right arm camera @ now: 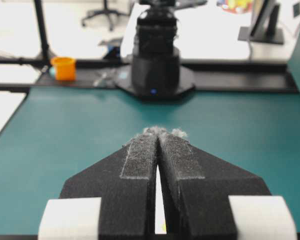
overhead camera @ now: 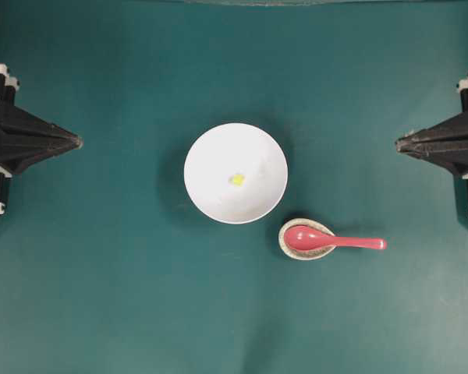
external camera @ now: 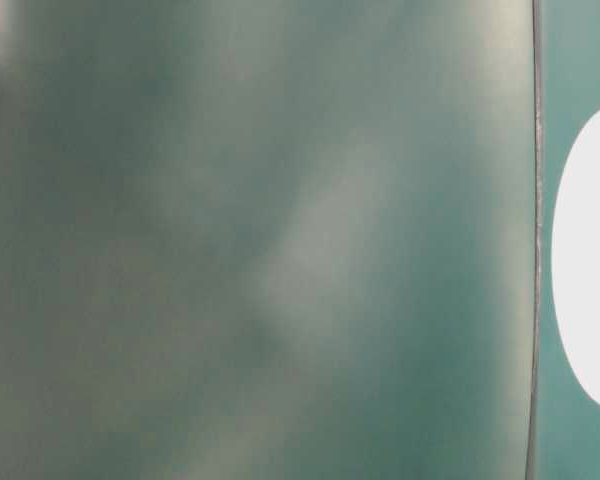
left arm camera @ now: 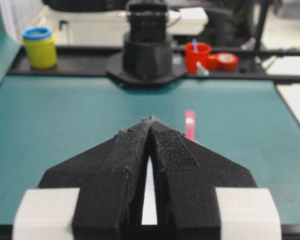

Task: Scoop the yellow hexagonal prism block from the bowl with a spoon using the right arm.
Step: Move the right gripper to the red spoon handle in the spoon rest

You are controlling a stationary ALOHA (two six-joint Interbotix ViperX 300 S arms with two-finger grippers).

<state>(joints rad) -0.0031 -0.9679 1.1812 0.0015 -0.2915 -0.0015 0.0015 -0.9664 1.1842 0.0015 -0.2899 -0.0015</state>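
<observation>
The white bowl (overhead camera: 210, 156) stands at the middle of the teal table with the tiny yellow hexagonal prism block (overhead camera: 238, 179) inside it. The pinkish-red spoon (overhead camera: 331, 241) lies to the bowl's lower right, scoop resting in a small speckled dish (overhead camera: 285, 248), handle pointing right. My left gripper (overhead camera: 76, 142) is shut and empty at the left edge, far from the bowl. My right gripper (overhead camera: 399, 143) is shut and empty at the right edge, above the spoon's handle end in the picture. In the left wrist view the spoon handle (left arm camera: 190, 125) shows past the shut gripper (left arm camera: 150, 120). The right gripper (right arm camera: 158, 131) also shows shut.
The table-level view is blurred, with a white oval shape (external camera: 590, 260) at its right edge. Beyond the table's far edges stand a yellow tub (left arm camera: 39, 47), a red cup (left arm camera: 197, 55) and an orange cup (right arm camera: 63, 67). The opposite arm bases (left arm camera: 147, 55) (right arm camera: 155, 65) stand at each end.
</observation>
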